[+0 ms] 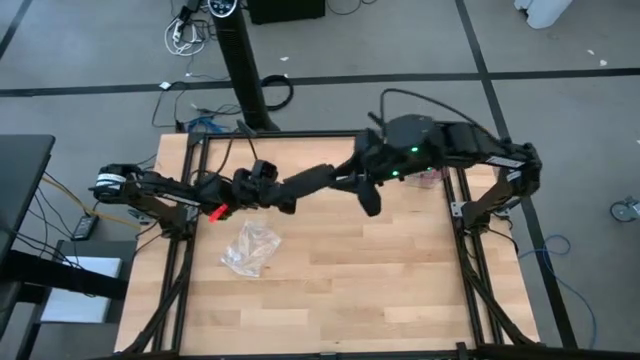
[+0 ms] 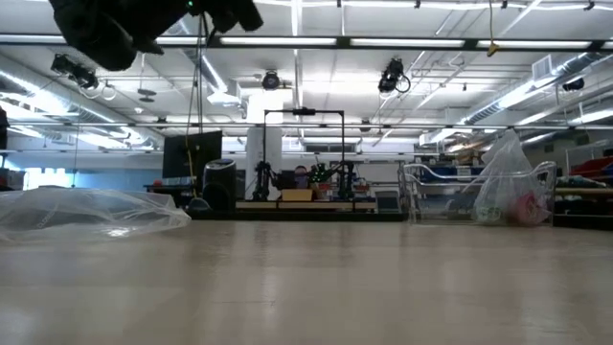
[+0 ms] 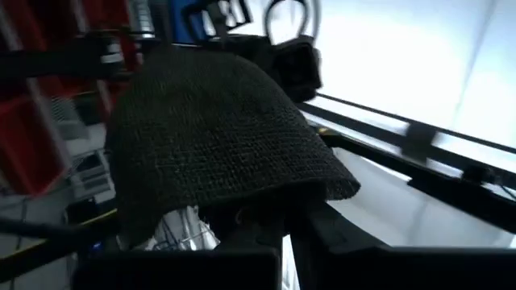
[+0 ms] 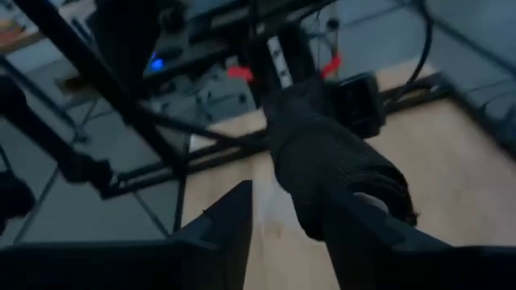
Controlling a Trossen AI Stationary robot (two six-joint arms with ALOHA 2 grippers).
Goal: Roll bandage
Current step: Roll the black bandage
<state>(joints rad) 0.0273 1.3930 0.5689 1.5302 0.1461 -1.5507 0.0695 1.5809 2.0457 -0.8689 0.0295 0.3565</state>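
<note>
The bandage [image 1: 318,179], a dark charcoal strip, spans the air above the table between my two grippers. My left gripper [image 1: 272,190] is at its left end, with the fabric wrapped over the fingers like a cap [image 3: 218,137]. My right gripper [image 1: 362,180] is at its right end. In the right wrist view its fingers [image 4: 234,221] stand apart, and the strip [image 4: 322,153] runs away from them toward the left gripper. My left gripper is shut on the bandage's left end [image 3: 242,185], tilted upward and coming from the table's left. The fabric covers the fingers and hides the place of contact. The bandage is lifted clear of the table. My right gripper touches the bandage's right end [image 4: 367,189], which lies bunched over one finger [image 4: 379,242]. A gap shows between the fabric and the other finger. The strip runs fairly straight to the left gripper, clear of the table.
A small clear plastic bag [image 1: 250,246] lies on the wooden table's left half, below the left gripper; it also shows in the low view [image 2: 86,213]. Black frame rails [image 1: 463,230] run along the table's left and right sides.
</note>
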